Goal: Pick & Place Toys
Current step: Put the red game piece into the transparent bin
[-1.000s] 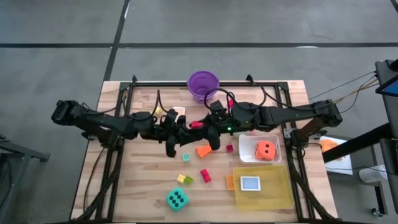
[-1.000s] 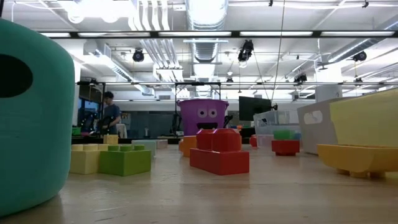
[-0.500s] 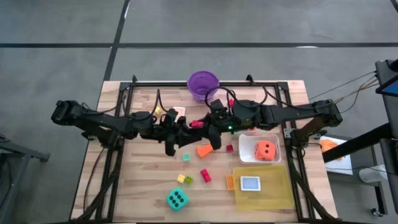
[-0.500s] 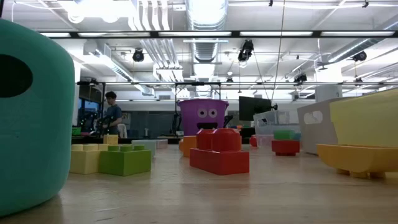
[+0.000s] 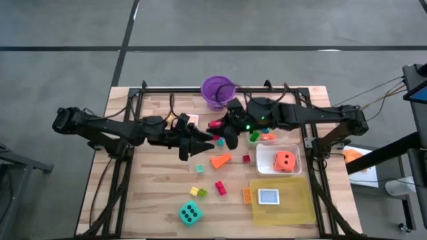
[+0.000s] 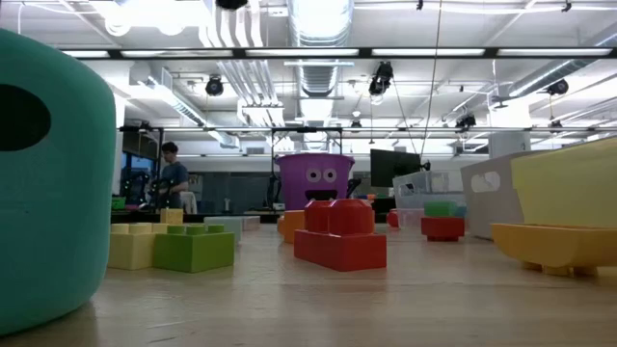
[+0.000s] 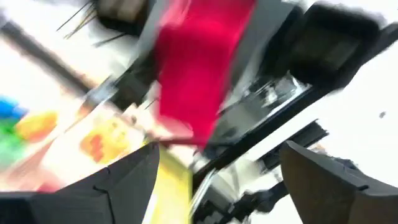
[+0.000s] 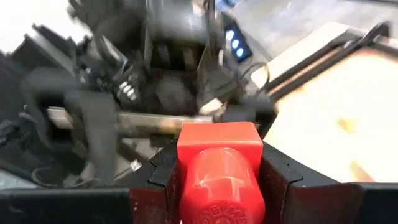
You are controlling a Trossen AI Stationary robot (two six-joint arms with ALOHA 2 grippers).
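No readable text, labels or nos. anywhere except the embossed letters "MEG" on the red block's stud.

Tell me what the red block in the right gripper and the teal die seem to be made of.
Red block: probably hard moulded plastic, glossy, with crisp edges and a round stud. Teal die: looks like soft foam, with a matte, finely grained skin and rounded corners, though that is uncertain. The right gripper is clamped on the block.

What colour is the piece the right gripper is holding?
Red block, clearest in the right wrist view.
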